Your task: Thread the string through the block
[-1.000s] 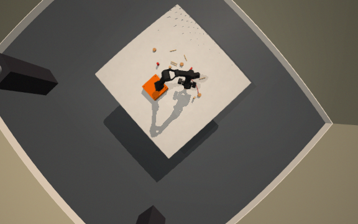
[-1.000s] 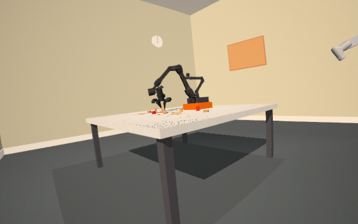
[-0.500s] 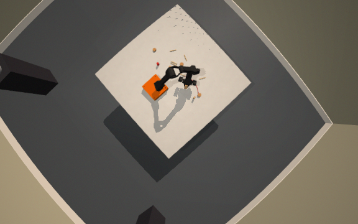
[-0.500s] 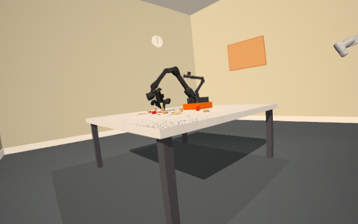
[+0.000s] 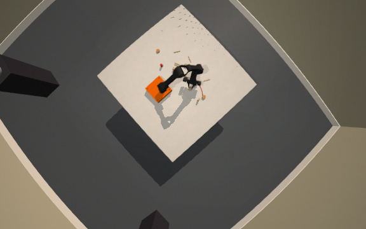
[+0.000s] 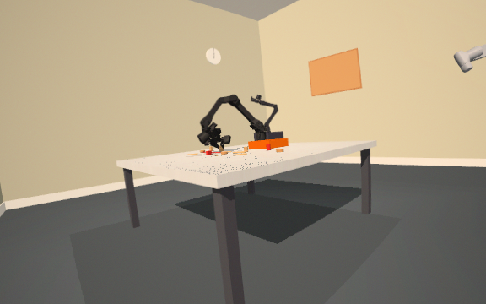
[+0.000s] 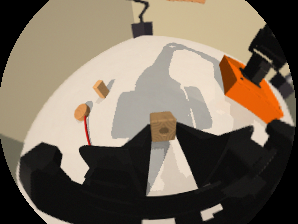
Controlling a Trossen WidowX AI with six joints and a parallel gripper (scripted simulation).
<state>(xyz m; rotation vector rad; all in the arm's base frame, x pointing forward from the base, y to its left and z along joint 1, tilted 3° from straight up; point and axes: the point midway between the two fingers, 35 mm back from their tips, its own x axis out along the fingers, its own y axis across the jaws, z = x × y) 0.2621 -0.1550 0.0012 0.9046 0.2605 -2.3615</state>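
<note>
Apparently, end effector (image 5: 190, 87) (image 6: 221, 146) (image 7: 162, 125) tilted, fingers around the block (image 5: 190, 89) (image 6: 221, 148) (image 7: 163, 120).

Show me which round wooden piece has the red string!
The round button beside the little wooden block. The red string starts there; the round piece across the table has no string.

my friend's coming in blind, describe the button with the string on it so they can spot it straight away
Start at the orange base under the black arm, on the pale table. In the top view, go right, past the arm's hand, to a round wooden button. A red string runs from it; the small wooden piece beside it has none.
</note>
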